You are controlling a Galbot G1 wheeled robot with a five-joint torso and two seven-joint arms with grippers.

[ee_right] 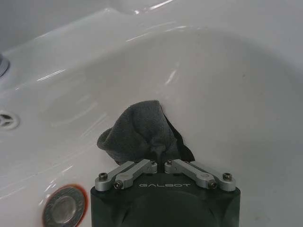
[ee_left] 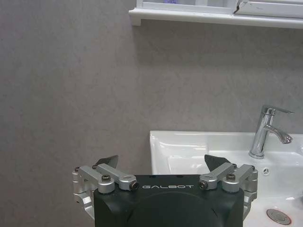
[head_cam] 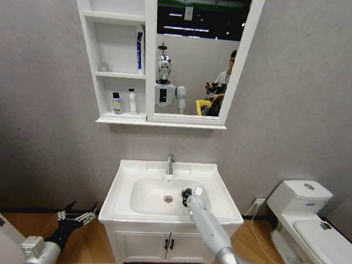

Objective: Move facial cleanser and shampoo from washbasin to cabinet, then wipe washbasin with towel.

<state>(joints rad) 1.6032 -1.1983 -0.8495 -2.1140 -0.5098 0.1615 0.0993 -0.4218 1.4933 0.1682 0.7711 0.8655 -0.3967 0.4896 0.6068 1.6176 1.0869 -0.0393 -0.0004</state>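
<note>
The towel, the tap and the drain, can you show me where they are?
towel (ee_right: 137, 132): right wrist view, middle of the bunched grey cloth.
tap (ee_left: 266, 130): left wrist view, on its upright chrome body.
drain (ee_right: 63, 207): right wrist view, on the metal plug.

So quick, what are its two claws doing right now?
Left gripper: open, holding nothing, low beside the washbasin.
Right gripper: closed on the towel, down in the washbasin's bowl.
</note>
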